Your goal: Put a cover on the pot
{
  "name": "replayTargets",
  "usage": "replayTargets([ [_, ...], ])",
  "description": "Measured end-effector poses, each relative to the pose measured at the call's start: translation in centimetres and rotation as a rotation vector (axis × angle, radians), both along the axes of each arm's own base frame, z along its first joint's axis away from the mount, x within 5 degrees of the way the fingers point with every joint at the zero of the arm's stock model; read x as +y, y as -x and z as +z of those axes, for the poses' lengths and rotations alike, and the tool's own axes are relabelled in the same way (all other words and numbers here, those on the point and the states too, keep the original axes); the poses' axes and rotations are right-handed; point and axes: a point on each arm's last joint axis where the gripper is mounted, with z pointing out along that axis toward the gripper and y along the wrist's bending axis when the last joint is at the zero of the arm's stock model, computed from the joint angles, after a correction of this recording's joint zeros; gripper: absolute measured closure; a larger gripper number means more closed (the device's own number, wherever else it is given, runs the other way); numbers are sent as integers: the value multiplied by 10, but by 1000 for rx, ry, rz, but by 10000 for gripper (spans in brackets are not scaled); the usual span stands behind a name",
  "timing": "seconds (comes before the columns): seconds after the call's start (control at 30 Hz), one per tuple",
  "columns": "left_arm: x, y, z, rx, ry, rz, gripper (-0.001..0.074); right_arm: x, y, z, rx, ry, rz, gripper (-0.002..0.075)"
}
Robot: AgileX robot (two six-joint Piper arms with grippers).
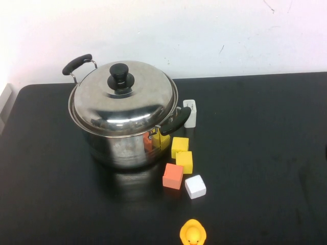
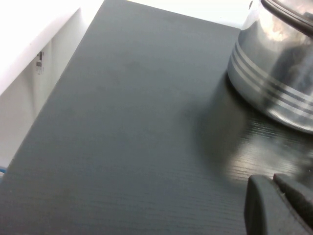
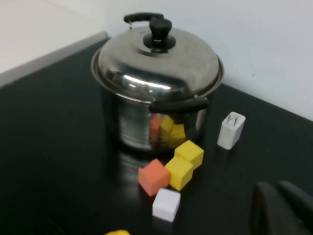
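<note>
The large shiny steel pot (image 1: pixel 122 150) with two black side handles stands at the back left of the black table. The domed steel lid (image 1: pixel 138 102) with a black knob (image 1: pixel 120 77) rests on its rim. Neither arm shows in the high view. My left gripper (image 2: pixel 272 179) is shut and empty, low over the table well short of the pot. My right gripper (image 3: pixel 277 186) is shut and empty, back from the pot (image 3: pixel 132 125) and its lid (image 3: pixel 166 63), on the side of the blocks.
Two yellow blocks (image 1: pixel 180 146) (image 1: pixel 184 161), an orange block (image 1: pixel 173 175) and a white block (image 1: pixel 195 186) lie right of the pot. A white plug adapter (image 1: pixel 189 113) stands by the right handle. A yellow duck (image 1: pixel 193 234) sits at the front edge. A white wall is behind.
</note>
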Motion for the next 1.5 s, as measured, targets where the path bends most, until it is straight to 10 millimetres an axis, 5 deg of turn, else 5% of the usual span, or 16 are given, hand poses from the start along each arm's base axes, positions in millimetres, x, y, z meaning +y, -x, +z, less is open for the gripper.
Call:
replayTargets([
  [0.43, 0, 0, 0, 0, 0, 0, 737, -38, 44, -77, -104, -110, 5, 728],
  [0.87, 0, 0, 0, 0, 0, 0, 737, -88, 57, -141, -175, -150, -612, 728],
  [1.5, 0, 0, 0, 0, 4, 1, 737, -93, 60, -172, -11, -100, -718, 728],
])
